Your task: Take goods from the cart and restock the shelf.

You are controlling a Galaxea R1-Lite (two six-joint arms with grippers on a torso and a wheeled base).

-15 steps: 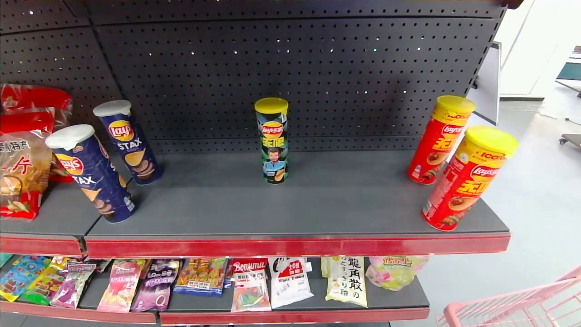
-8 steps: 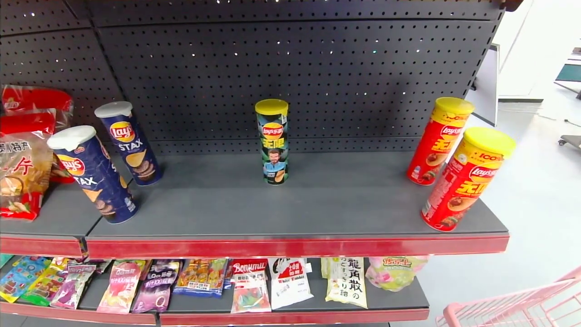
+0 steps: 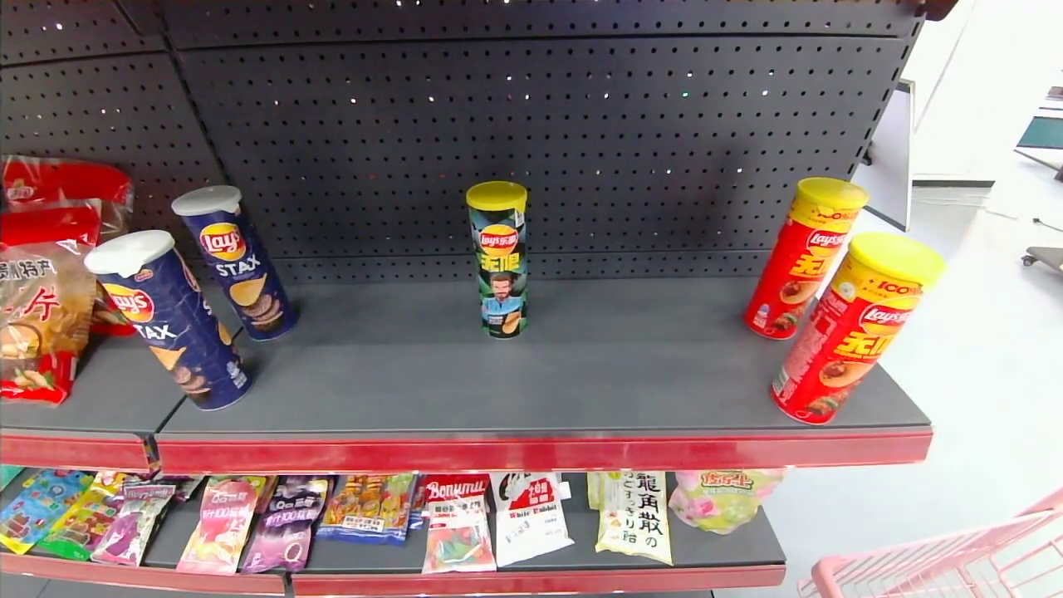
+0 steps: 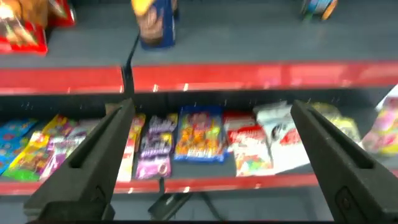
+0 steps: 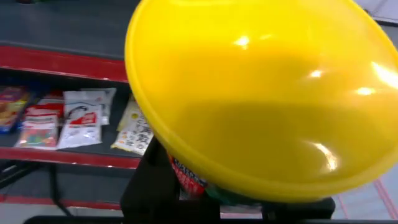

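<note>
In the right wrist view a chip can with a broad yellow lid (image 5: 261, 93) sits close to the camera, and my right gripper (image 5: 186, 199) is shut on its body just under the lid. My left gripper (image 4: 212, 107) is open and holds nothing; it faces the lower shelf's snack bags (image 4: 199, 134), below the red shelf edge (image 4: 249, 78). The upper shelf (image 3: 540, 374) carries two blue cans (image 3: 166, 320) at the left, one green can (image 3: 499, 257) in the middle and two red cans (image 3: 851, 328) at the right. The pink cart (image 3: 947, 556) shows at the lower right.
Red snack bags (image 3: 41, 282) stand at the upper shelf's far left. Open shelf board lies between the blue cans and the green can, and between the green can and the red cans. A dark pegboard wall (image 3: 531, 141) backs the shelf. Several candy bags (image 3: 457, 519) line the lower shelf.
The head view has shifted very slightly. The cans and bags on the shelves have kept their places.
</note>
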